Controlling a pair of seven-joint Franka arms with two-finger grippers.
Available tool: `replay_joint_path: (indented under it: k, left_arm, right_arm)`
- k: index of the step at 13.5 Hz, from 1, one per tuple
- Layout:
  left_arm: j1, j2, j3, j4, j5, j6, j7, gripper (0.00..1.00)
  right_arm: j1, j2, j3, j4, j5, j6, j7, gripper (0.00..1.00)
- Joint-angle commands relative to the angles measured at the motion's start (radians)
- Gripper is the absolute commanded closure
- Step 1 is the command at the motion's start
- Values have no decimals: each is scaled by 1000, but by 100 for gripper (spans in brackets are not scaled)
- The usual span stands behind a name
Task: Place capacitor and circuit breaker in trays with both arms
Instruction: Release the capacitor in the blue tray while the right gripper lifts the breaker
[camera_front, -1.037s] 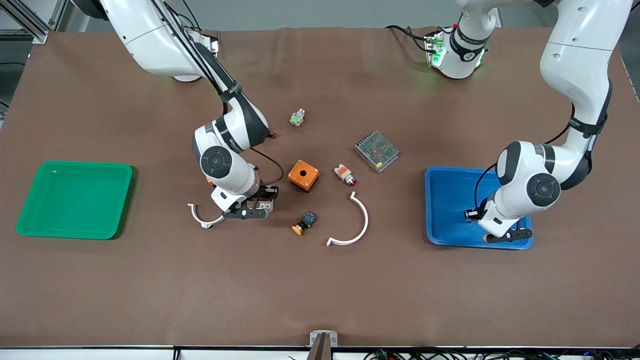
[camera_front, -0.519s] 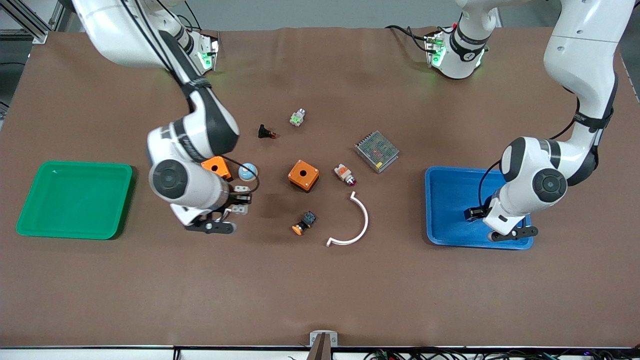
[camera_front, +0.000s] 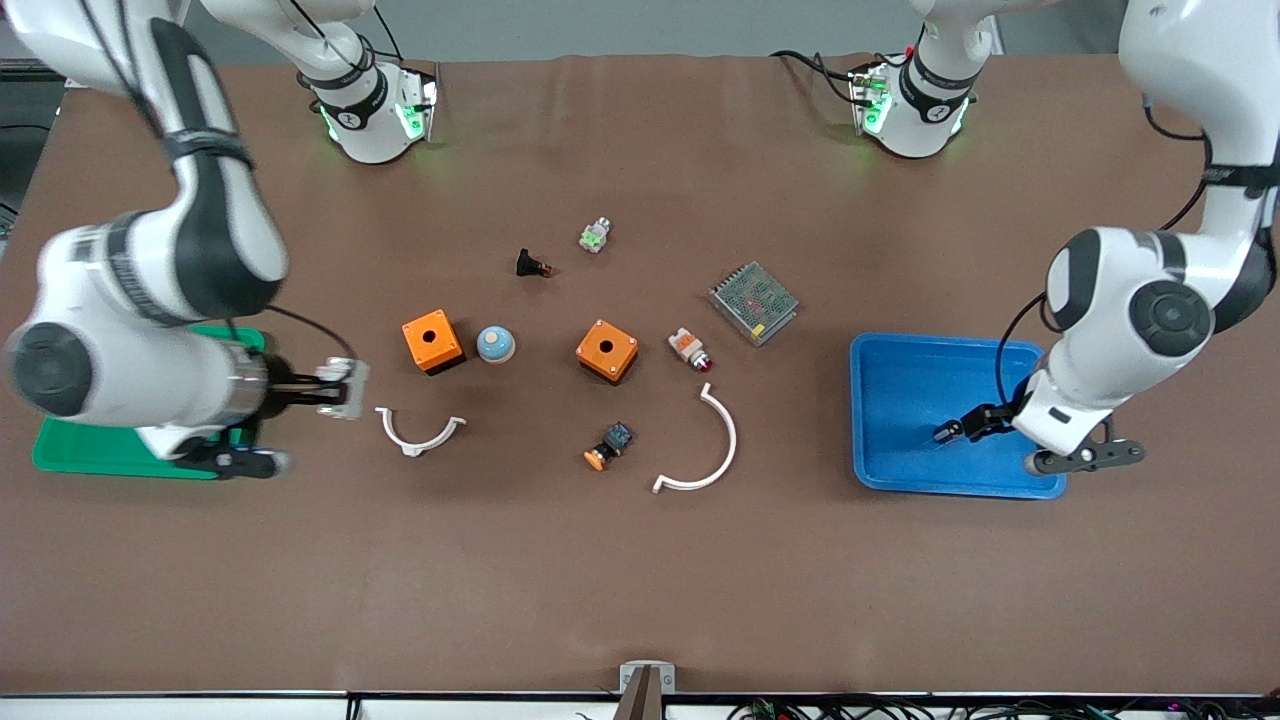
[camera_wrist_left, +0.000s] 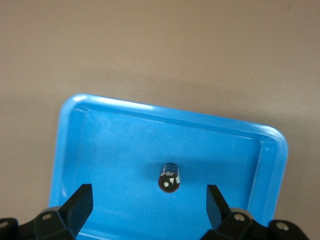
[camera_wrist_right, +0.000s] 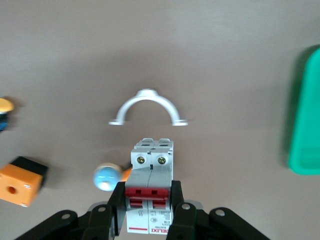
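The circuit breaker (camera_wrist_right: 152, 160), a white-grey block with two red levers, is clamped in my right gripper (camera_wrist_right: 148, 192). In the front view the right gripper (camera_front: 318, 388) holds the breaker (camera_front: 345, 388) in the air over the table, beside the green tray (camera_front: 60, 452) and a small white clamp. The capacitor (camera_wrist_left: 169, 179), a tiny dark cylinder with a shiny end, lies on the floor of the blue tray (camera_wrist_left: 115, 145). My left gripper (camera_wrist_left: 149, 202) hangs open and empty above it. In the front view the left gripper (camera_front: 958, 428) is over the blue tray (camera_front: 900, 390), and I can make out the capacitor there.
Mid-table lie two orange boxes (camera_front: 432, 340) (camera_front: 606, 350), a blue-white dome (camera_front: 495, 344), two white curved clamps (camera_front: 420, 432) (camera_front: 712, 452), an orange-capped push button (camera_front: 607, 446), a white-orange lamp part (camera_front: 689, 348), a black red-tipped part (camera_front: 530, 264), a green-white part (camera_front: 595, 235) and a mesh box (camera_front: 753, 302).
My right arm has carried the circuit breaker from mid-table toward the green tray. My left gripper has opened and drawn back over the blue tray, leaving the capacitor in it.
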Motion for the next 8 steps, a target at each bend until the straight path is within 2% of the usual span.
replay_joint_path:
  k: [1,6,8]
  left_arm:
    - [14,-94,-9,23,19,-91,19,0]
    - [12,-171,-9,170,7,-306,33,0]
    - [9,-171,-10,253,4,-396,36,0]
  right_arm:
    - [-151,-3,22,-7,-16,-15,-183,91]
    - [-326,1,22,-9,-129,25,-409,92]
    - [-369,6,22,-7,-216,78,-433,92]
